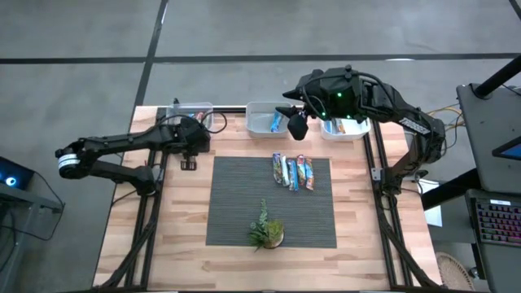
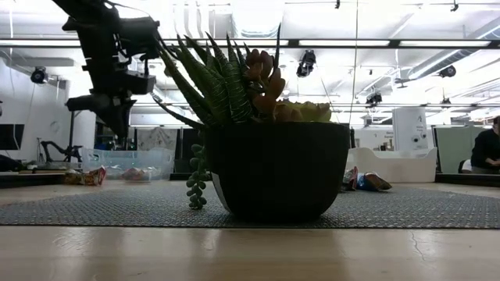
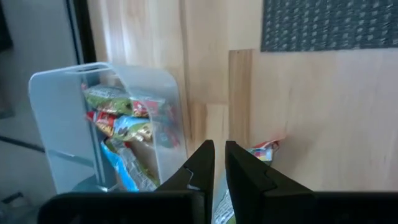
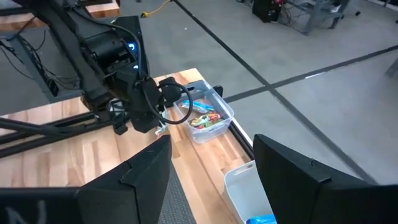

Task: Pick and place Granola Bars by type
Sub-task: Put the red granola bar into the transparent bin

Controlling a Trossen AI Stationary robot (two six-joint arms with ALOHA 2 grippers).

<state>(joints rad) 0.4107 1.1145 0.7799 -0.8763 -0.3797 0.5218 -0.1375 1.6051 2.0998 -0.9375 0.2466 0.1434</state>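
While its 2 fingers stand almost together with only a thin slit between them, the left gripper [image 3: 219, 163] hangs over bare wood just beside the clear bin [image 1: 198, 113] at the table's far left corner. A granola bar wrapper [image 3: 263, 150] shows right behind the fingertips in the left wrist view; whether it is pinched cannot be told.

Right gripper [image 1: 298, 124]: fingers about half open, nothing between them, held above the far edge of the table beside the white tray [image 1: 262, 120].

Item, clear bin: several granola bars in red, green and blue wrappers piled inside [image 3: 127, 127].

Item, white tray: 1 blue bar [image 1: 276, 122] lying in it.

Item, second white tray [image 1: 345, 132]: far right of the table, mostly under the right arm, wrappers partly visible.

Item, loose granola bars [image 1: 292, 172]: about 5 lying side by side, touching, on the far part of the grey mat [image 1: 236, 203].

Item, small potted plant [image 1: 267, 232]: upright near the mat's near edge, well apart from the bars; it fills the middle of the low view.

Item, wooden table [image 1: 171, 244]: carries the mat, the bin and both trays.
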